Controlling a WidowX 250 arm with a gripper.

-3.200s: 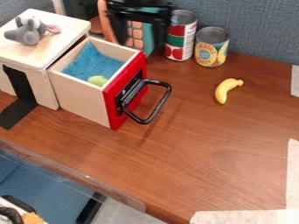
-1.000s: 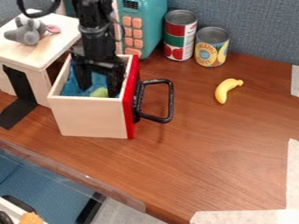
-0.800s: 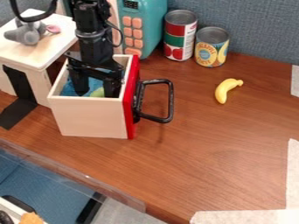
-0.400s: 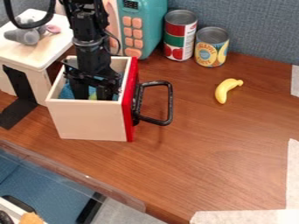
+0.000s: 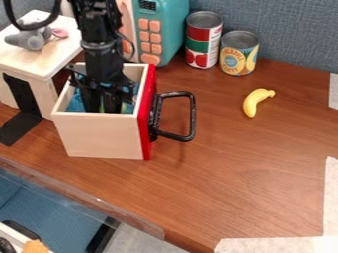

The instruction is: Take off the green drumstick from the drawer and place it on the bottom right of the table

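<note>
The gripper [image 5: 102, 106] hung low inside the drawer [image 5: 102, 136], just behind the wall nearest the camera. What mattered was where the green drumstick [image 5: 102, 107] lay under it: a small sliver of green showed right at the gripper's lower end, so the toy seemed to lie directly beneath or within its reach, not off to one side. With the black arm above and the wooden wall in front, its long axis could not be read, nor could I tell whether the gripper was apart, together or clamped on the toy. Blue cloth [image 5: 75, 104] showed to the left of the gripper, inside the drawer.

The step in hand looked to be the grasp, with the carry and the placing left to do. Once the hold was sure, the next move called for a straight lift, high enough to bring the toy over the red front [image 5: 146, 121] and the black handle [image 5: 192, 116]. Both stood on the side toward the goal, the lower right of the worktop [image 5: 257, 168], near the pale tape [image 5: 271, 245]. Going sideways too early could have knocked the toy against the front or dragged the drawer along; a pinch of cloth could have come up with it.
</note>
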